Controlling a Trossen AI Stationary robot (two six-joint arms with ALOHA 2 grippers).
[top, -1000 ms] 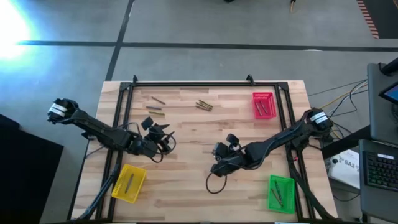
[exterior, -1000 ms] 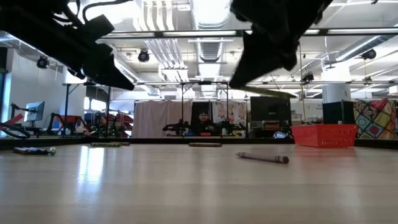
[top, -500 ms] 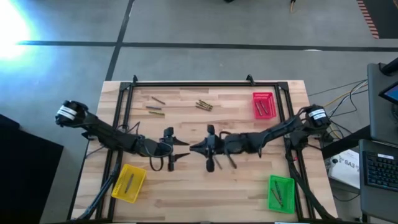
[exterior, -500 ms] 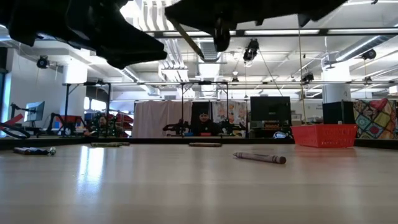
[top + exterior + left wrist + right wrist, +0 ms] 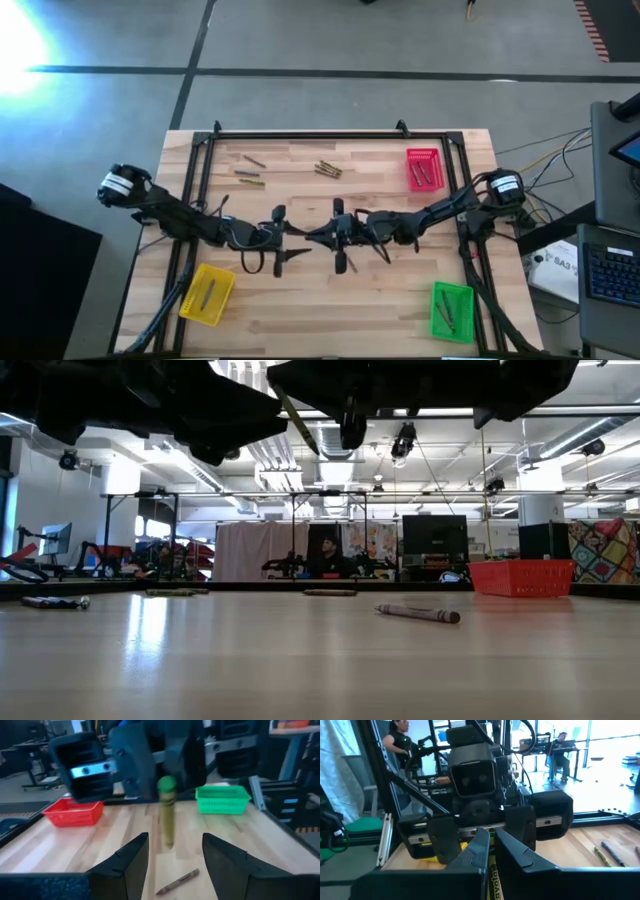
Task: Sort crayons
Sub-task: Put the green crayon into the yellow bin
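Above mid-table the two arms meet tip to tip, the right gripper (image 5: 318,236) clenched on an olive crayon (image 5: 166,810) that the left wrist view shows between the left gripper's (image 5: 173,851) spread fingers.

We see the left pincer (image 5: 291,238) and right pincer (image 5: 322,236) meeting nose to nose mid-surface (image 5: 300,300); loose crayons (image 5: 328,169) lie at the back left and back middle.
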